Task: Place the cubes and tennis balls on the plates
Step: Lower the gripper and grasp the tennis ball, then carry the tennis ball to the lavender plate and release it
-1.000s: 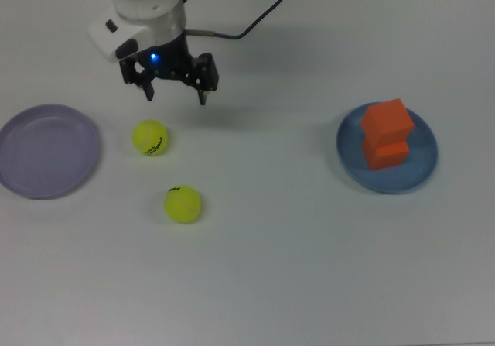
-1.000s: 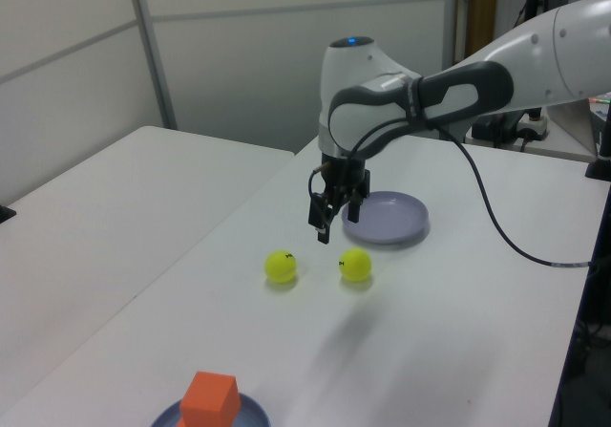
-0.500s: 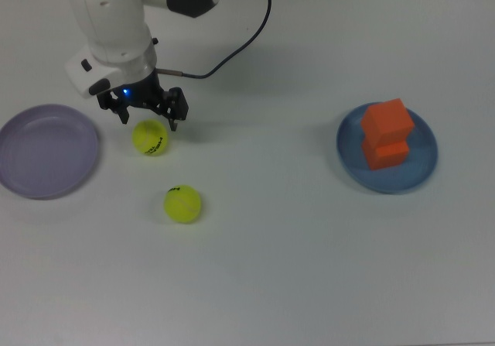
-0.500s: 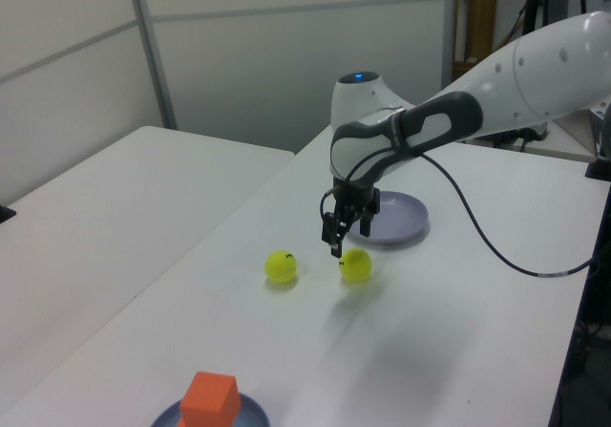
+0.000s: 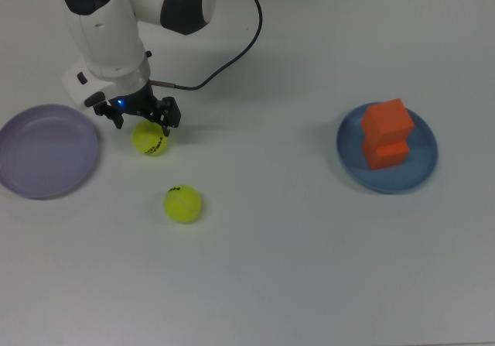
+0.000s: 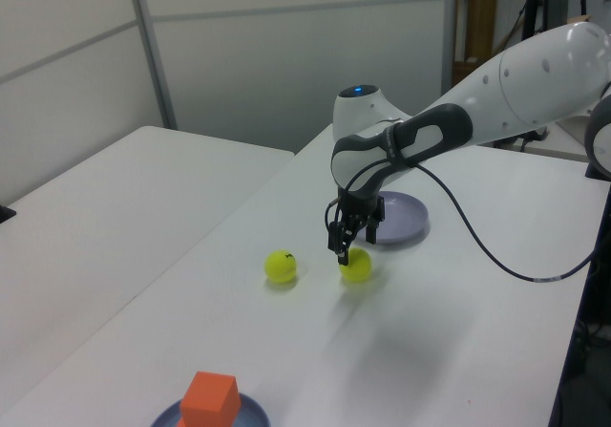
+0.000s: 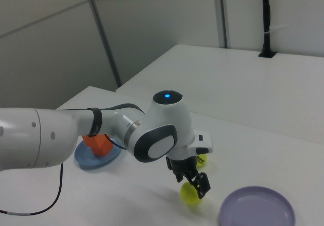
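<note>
Your jaws (image 5: pixel 142 121) are wide open around one tennis ball (image 5: pixel 151 140). Squeeze it next, then carry it to the purple plate (image 5: pixel 46 151) beside the jaws.

You are working in what looks like a robotics lab or test room: a plain white table (image 6: pixel 143 255) stands against bare grey partition walls (image 6: pixel 286 54) with metal posts. At the left view's far right, shelving (image 6: pixel 496 7) and cables crowd the background, and a black cable (image 5: pixel 232 48) hangs from the arm above the tabletop.
</note>
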`<state>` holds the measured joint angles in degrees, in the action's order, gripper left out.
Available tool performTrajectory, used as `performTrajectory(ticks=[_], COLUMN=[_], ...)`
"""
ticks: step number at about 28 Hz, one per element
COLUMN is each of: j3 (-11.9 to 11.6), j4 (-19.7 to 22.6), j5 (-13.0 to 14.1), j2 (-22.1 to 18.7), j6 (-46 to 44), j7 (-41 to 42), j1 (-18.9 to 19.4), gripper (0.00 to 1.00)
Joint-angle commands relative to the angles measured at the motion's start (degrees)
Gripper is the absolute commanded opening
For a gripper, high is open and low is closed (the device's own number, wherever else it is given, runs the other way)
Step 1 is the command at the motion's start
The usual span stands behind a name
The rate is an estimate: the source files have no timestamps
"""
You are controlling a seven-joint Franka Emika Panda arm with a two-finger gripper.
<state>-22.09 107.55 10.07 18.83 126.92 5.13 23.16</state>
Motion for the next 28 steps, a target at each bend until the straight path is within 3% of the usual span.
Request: performTrajectory(ticks=[1,5,8,9,10,15,22,28], j3=[-0.15,-0.15,-0.15,-0.15,-0.06,-0.06,-0.32,-0.32], j4=[0.02,0.02,0.02,0.02,0.02,0.02,-1.29,-3.84], j5=[1.36,1.36,1.36,1.36,1.36,1.62,2.06,1.97], j2=[1.3,2.27,2.53,2.53,2.62,2.53,1.83,1.83], j6=[1.14,1.14,1.23,1.23,1.23,1.23,0.7,0.61], j7=[1.82,1.82,1.82,1.82,1.82,1.64,1.64,1.64], j1=[0.04,0.04,0.04,0.04,0.04,0.04,-0.13,-4.79], gripper=[1.0,0.99,0.81,0.73,0.53,0.0,0.0,0.0])
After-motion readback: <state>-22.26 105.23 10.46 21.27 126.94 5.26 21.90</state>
